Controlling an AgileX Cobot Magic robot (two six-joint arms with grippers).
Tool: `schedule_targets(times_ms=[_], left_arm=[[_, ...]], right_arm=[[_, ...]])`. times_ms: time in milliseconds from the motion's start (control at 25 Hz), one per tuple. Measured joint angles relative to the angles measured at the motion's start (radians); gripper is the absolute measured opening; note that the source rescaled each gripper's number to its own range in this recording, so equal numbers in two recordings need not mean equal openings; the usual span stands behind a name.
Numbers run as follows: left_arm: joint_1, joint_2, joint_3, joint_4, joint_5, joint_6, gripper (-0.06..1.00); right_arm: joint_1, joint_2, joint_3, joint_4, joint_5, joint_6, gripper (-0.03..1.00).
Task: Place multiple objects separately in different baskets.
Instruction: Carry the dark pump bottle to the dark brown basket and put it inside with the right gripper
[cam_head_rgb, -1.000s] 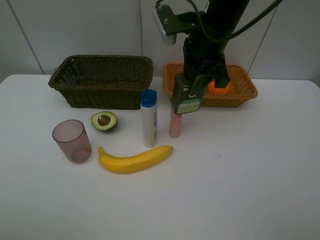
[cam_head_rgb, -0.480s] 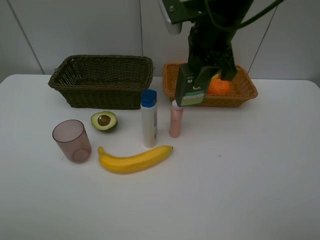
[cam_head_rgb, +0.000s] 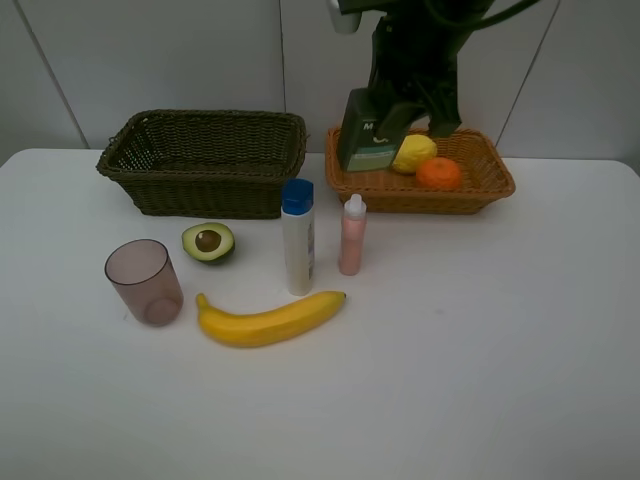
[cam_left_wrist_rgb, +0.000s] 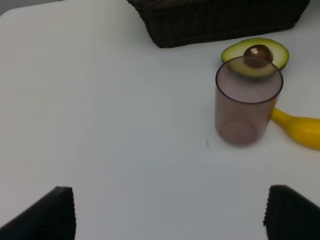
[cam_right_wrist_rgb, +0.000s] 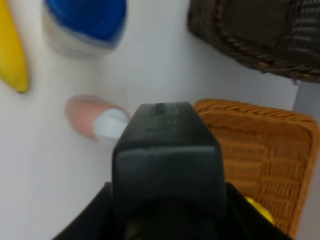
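Green box hangs over orange basket rim.

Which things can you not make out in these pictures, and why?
- Right wrist view: the gripper's right finger hides most of the lemon.
- Left wrist view: the banana is cut off by the edge; the mauve cup covers part of the avocado.
- Exterior high view: the green box's label print is too small to read.
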Motion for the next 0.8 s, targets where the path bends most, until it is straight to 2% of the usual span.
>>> schedule_targets(times_ms=[160, 440, 600, 800], left_arm=[[0.000, 0.000, 0.000, 0.000, 0.000, 0.000, 1.00], [0.000, 0.000, 0.000, 0.000, 0.000, 0.000, 1.00], [0.000, 0.000, 0.000, 0.000, 0.000, 0.000, 1.00], [0.000, 0.000, 0.000, 0.000, 0.000, 0.000, 1.00]], right_arm=[[0.000, 0.004, 0.000, 0.050, -0.216, 0.000, 0.11], [0.000, 0.078, 0.000, 0.334, -0.618, 0.000, 0.11], [0.000, 0.154, 0.000, 0.511, -0.774, 0.000, 0.11], [0.000, 0.244, 0.001, 0.672, -0.900, 0.000, 0.11]])
